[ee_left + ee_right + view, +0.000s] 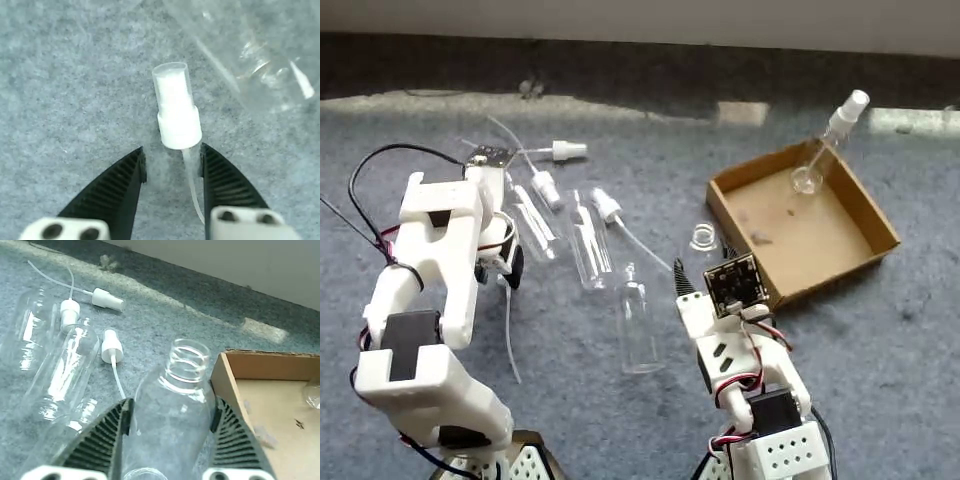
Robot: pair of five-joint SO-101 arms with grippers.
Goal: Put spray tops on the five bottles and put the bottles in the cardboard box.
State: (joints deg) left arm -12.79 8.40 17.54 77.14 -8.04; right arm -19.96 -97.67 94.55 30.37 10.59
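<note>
My left gripper (172, 167) is open just above the carpet, its black fingers on either side of a white spray top (176, 112) that lies flat with its thin tube running back between them. My right gripper (172, 415) is shut on a clear uncapped bottle (175, 400), which stands upright by the near-left wall of the cardboard box (820, 240). From above, that bottle's open neck (702, 238) shows beside the box. One capped bottle (825, 145) leans in the box's far corner.
Three uncapped bottles (638, 325) (588, 250) (535, 225) lie on the grey carpet between the arms. Loose spray tops (568, 150) (546, 186) (606, 205) with long tubes lie beyond them. The left arm (450, 230) stands over a loose spray top.
</note>
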